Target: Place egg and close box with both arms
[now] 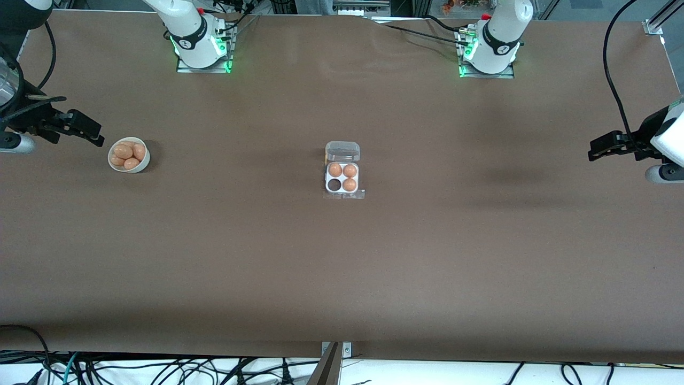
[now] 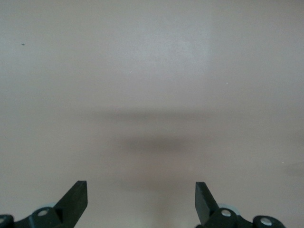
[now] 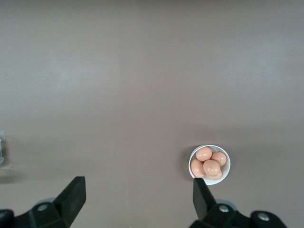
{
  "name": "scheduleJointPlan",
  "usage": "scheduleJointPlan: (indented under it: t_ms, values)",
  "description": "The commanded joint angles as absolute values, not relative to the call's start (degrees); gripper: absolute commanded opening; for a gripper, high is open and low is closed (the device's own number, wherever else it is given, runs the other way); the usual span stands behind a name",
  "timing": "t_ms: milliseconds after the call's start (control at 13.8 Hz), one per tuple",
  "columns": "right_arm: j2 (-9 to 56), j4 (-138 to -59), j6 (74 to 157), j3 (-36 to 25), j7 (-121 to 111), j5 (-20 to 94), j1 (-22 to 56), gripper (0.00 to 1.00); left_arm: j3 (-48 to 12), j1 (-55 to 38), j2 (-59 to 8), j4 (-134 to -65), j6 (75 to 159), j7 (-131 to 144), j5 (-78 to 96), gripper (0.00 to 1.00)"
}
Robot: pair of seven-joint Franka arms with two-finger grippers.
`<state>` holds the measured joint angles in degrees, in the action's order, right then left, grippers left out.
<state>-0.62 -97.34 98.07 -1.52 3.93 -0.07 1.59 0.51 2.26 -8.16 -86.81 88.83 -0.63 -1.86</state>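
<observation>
Both of my grippers hang spread apart and holding nothing at opposite ends of the table, with the egg carton (image 1: 342, 171) lying open between them.

My right gripper (image 1: 88, 131) is up over the table at the right arm's end, just beside the white bowl (image 1: 143, 161), in which the egg (image 1: 124, 151) lies among several others alike; the right wrist view shows the bowl beside one spread finger (image 3: 202, 197). My left gripper (image 1: 597, 149) waits over bare brown table (image 1: 342, 278) at the left arm's end. The carton sits mid-table, its clear lid folded back toward the bases, three cells filled with eggs, and one cell nearer the front camera vacant.
</observation>
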Motion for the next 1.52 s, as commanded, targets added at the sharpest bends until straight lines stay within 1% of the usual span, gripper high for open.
scheduleJointPlan:
  t_ms: [0, 1156, 1300, 1445]
  values:
    - [-1.1, -97.6, 97.6, -1.1, 3.3, -0.1, 1.0, 1.00, 0.4, 2.5, -8.9, -85.2, 88.3, -1.8, -2.6, 1.00]
    - [-1.1, -97.6, 97.6, -1.1, 3.2, -0.1, 1.0, 1.00, 0.4, 2.5, -8.9, -85.3, 88.3, -1.8, -2.6, 1.00]
    - [-0.4, -97.7, 97.0, -1.1, 3.1, -0.1, 0.9, 1.00, 0.4, 2.5, -8.9, -85.3, 88.3, -1.8, -2.6, 1.00]
    - [0.6, -97.5, 94.6, -1.1, 3.0, -0.6, 1.1, 1.00, 0.4, 2.5, -8.9, -85.2, 88.3, -1.8, -2.6, 1.00]
